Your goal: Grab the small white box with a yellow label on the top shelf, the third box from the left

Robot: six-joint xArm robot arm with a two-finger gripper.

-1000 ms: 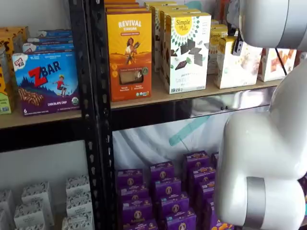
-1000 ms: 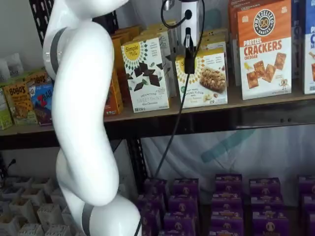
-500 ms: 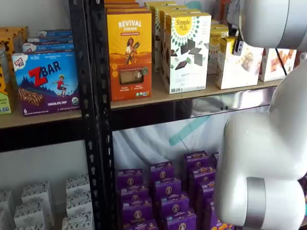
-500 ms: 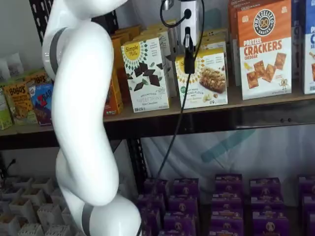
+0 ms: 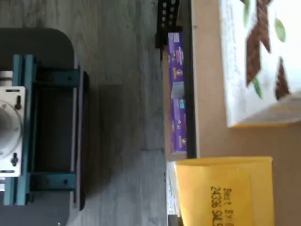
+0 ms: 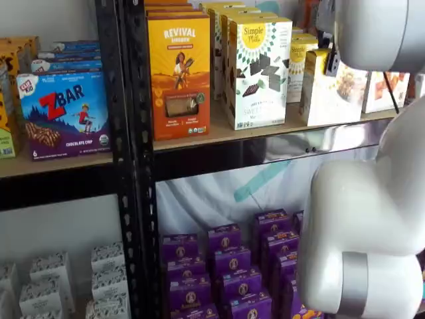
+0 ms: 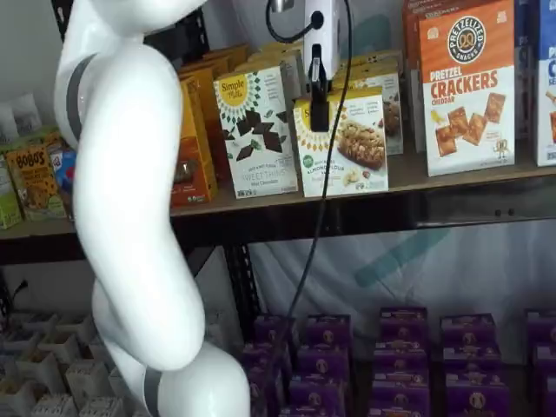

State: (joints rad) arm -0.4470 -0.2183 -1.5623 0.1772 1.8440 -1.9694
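The small white box [image 7: 343, 148], cream with a yellow Simple Mills logo and a baked-bar picture, stands near the front edge of the top shelf [image 7: 452, 178], slightly tilted. It also shows in a shelf view [image 6: 332, 90]. My gripper [image 7: 319, 106] comes down from above, and its black finger lies against the box's upper front; it also shows in a shelf view [image 6: 330, 63]. The fingers are closed on the box. In the wrist view the box's yellow top [image 5: 225, 193] shows close up with a printed date.
The taller white Simple Mills box with dark chocolate pieces [image 7: 256, 130] stands just left of the small box. An orange cracker box [image 7: 467, 87] stands to its right. More small boxes stand behind. Purple boxes [image 7: 400, 347] fill the lower level. The white arm [image 7: 130, 217] stands in front.
The small white box has moved left and forward toward the shelf's front edge together with my gripper. The arm has shifted left.
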